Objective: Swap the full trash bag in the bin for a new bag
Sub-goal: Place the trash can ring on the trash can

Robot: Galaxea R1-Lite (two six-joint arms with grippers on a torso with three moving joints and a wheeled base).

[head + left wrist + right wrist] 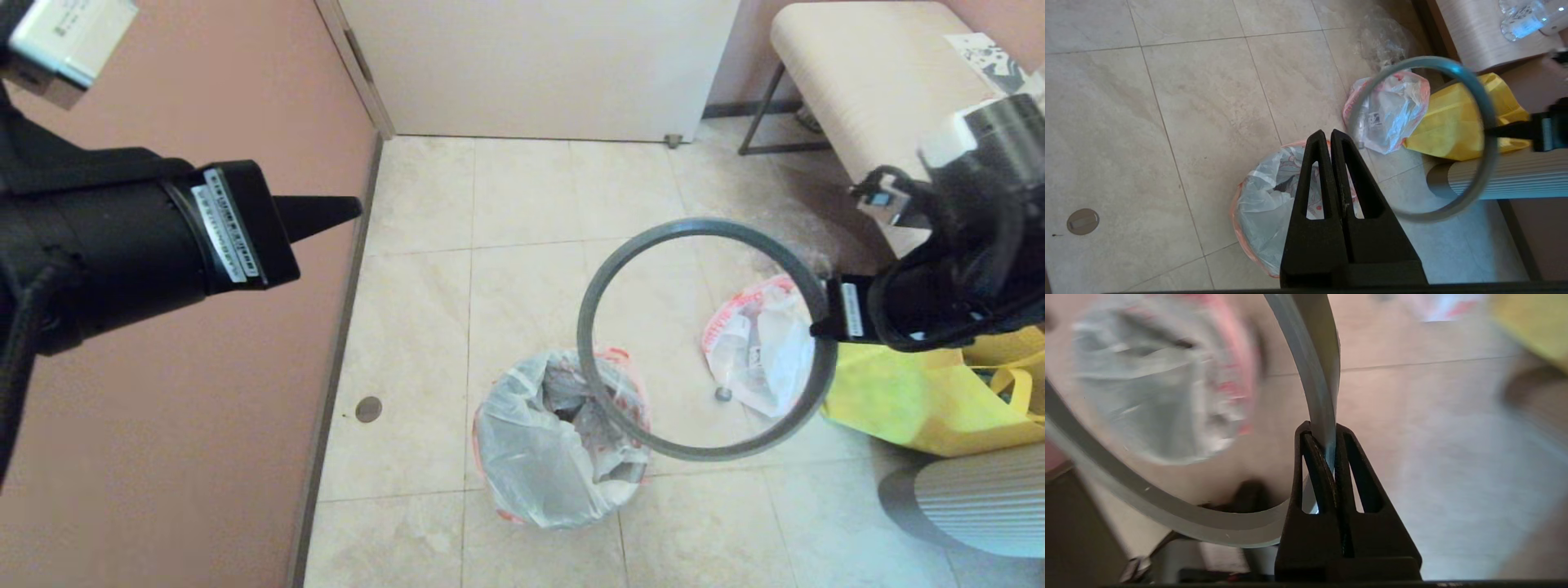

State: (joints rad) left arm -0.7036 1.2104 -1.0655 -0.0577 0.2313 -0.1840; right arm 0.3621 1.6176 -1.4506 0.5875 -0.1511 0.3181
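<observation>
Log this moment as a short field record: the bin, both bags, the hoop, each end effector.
bin: on the floor tiles, lined with the new bag, wall hidden by plastic
full trash bag: on the floor beside the yellow tote
hoop: off the bin, held in the air above it, tilted
right end effector: shut on the hoop
left end effector: shut, empty, raised above the bin

The left arm [122, 245] is a thick matte-black barrel with white printed labels, tapering to a pointed left gripper [322, 214]; its black fingers [1316, 179] have triangular slots. The right arm [963, 269], also black, carries looped cables and a label
</observation>
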